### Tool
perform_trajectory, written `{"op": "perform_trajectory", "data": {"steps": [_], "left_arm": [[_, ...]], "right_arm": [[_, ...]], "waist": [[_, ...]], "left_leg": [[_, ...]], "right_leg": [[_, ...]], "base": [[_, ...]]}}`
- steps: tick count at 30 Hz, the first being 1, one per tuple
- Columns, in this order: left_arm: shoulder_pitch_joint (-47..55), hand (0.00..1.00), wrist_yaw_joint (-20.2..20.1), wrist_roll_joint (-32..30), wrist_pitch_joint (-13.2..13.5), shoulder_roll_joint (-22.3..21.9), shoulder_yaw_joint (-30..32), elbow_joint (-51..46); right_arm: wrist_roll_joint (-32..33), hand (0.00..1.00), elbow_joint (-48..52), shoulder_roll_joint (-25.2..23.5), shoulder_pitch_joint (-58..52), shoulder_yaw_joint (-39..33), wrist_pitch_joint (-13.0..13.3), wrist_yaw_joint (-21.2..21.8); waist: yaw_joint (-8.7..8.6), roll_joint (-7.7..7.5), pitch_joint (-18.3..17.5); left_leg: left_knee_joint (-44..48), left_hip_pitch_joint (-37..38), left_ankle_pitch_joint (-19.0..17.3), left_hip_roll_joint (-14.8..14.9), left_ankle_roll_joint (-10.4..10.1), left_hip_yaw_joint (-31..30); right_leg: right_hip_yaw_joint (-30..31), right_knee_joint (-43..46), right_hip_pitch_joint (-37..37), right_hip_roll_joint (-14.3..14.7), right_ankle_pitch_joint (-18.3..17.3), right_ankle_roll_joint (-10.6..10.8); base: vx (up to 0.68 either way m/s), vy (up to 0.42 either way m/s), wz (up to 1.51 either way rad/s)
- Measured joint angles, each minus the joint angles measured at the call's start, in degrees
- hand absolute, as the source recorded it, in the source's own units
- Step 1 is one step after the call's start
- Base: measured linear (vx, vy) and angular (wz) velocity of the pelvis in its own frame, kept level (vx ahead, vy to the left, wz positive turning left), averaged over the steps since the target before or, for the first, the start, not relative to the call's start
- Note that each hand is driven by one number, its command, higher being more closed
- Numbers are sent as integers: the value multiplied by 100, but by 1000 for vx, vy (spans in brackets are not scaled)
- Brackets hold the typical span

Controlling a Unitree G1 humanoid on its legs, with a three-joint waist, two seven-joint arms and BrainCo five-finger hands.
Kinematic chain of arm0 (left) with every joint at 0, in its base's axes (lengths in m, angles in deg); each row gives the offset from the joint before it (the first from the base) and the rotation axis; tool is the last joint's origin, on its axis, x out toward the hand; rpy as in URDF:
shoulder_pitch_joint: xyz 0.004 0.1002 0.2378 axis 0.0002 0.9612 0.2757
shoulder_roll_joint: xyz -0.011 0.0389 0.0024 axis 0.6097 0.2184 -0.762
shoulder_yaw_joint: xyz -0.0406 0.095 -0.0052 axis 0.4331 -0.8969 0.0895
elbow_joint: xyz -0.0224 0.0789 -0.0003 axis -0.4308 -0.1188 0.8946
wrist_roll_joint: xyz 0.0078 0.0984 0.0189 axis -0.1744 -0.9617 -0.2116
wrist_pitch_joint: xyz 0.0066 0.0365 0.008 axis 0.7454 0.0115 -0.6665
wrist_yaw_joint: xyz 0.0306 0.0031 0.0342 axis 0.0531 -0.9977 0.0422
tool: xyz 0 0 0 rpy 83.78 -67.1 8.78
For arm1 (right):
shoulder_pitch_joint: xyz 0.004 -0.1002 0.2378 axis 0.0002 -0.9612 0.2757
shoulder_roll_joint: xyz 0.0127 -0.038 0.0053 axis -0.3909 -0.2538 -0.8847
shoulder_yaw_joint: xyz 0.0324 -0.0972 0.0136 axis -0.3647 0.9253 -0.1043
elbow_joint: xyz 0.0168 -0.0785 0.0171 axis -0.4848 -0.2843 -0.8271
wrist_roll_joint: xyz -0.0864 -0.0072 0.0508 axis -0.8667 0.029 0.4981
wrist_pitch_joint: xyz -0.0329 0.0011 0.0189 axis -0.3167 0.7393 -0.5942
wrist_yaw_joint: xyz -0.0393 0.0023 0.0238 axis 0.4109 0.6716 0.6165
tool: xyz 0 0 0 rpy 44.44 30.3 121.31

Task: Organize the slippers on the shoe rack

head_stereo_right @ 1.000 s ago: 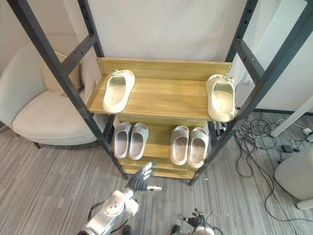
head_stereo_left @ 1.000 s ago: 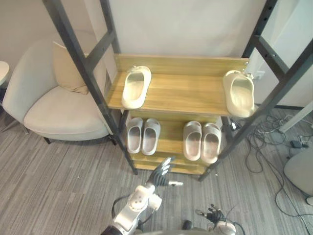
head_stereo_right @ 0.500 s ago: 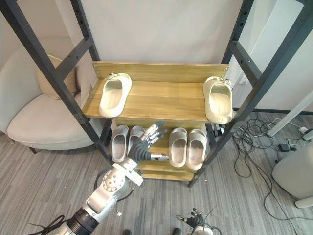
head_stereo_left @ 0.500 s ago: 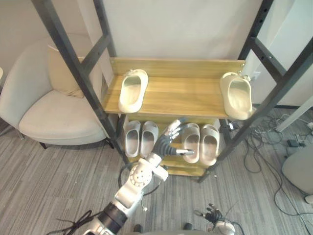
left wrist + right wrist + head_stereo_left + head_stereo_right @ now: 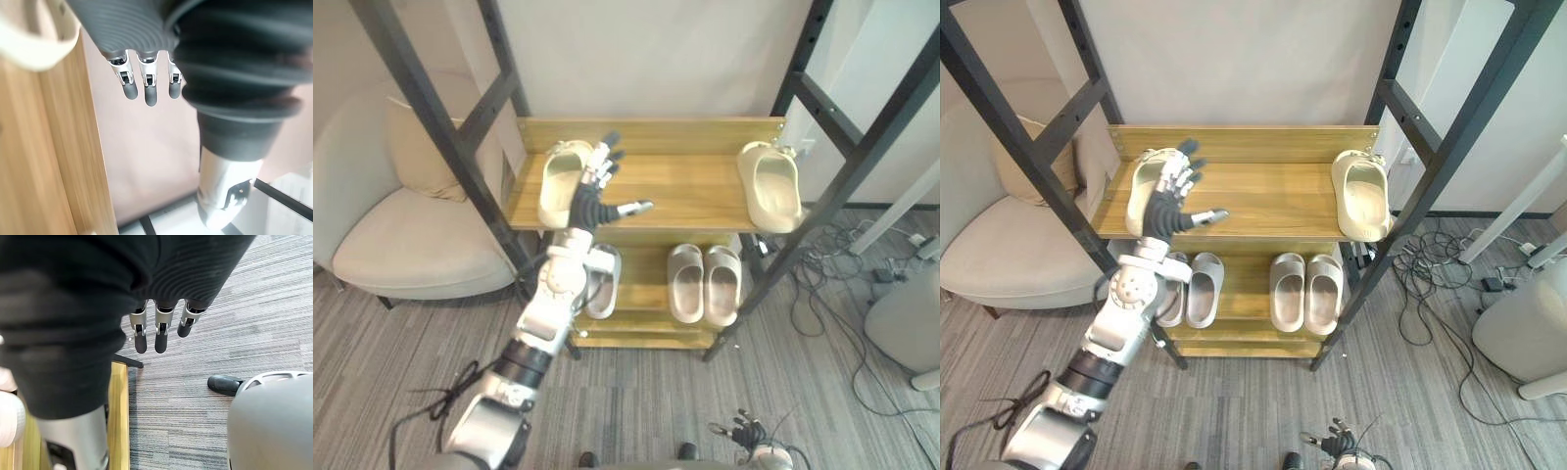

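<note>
A: What is the biggest thing in front of it?
B: The shoe rack (image 5: 690, 191), black uprights with wooden shelves, and a pale armchair (image 5: 401, 245) to its left.
A: And the slippers?
B: The lower shelf has a left grey pair (image 5: 604, 284) and a right grey pair (image 5: 705, 284), each side by side and looking tidy. The top shelf holds a split pair: the left cream slipper (image 5: 556, 191) at one end and the right cream slipper (image 5: 771, 186) at the other, well apart.
A: Which hand is nearer?
B: The left hand (image 5: 592, 201). It is raised over the top shelf, overlapping the left cream slipper's inner edge. I cannot tell whether it touches. The right hand (image 5: 155, 335) hangs low over the floor, fingers straight, empty.
A: The left fingers?
B: Spread and straight, holding nothing, pointing toward the shelf's back. The thumb juts toward the shelf's middle.
A: So what does the next move turn on?
B: I judge the slipper lies just left of those fingers, its long axis running front to back, nearly parallel to them. The hand would need to shift left and close across its width.
</note>
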Motion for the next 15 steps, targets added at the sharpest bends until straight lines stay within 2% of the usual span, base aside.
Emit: {"op": "perform_trajectory", "data": {"steps": [2,5,10,15], "left_arm": [[-278,0,81,-34,-46,304,126,202],[-782,0,172,-46,-68,500,259,280],[-1361,0,200,-149,-108,635,259,520],[-1521,0,182,-327,-221,684,245,649]], "right_arm": [[2,0,110,-3,-102,-50,-1,3],[11,0,122,-3,-132,-71,-2,23],[53,0,361,-24,-267,-72,13,126],[162,0,600,-130,-354,-44,11,123]], "waist": [[-26,-3,-2],[4,-12,-9],[20,-3,-18],[22,25,-36]], "left_leg": [[-27,-5,0,-1,0,101],[-26,-137,0,-4,0,196],[-14,-160,-2,-1,-2,377],[7,-218,-4,11,-4,429]], "right_leg": [[113,1,-59,-4,8,8],[198,2,-229,-9,40,29],[356,17,-325,-9,47,21],[436,98,-446,-8,46,20]], "base": [[20,18,-15],[13,14,-14],[8,1,-14],[-19,-8,-9]]}}
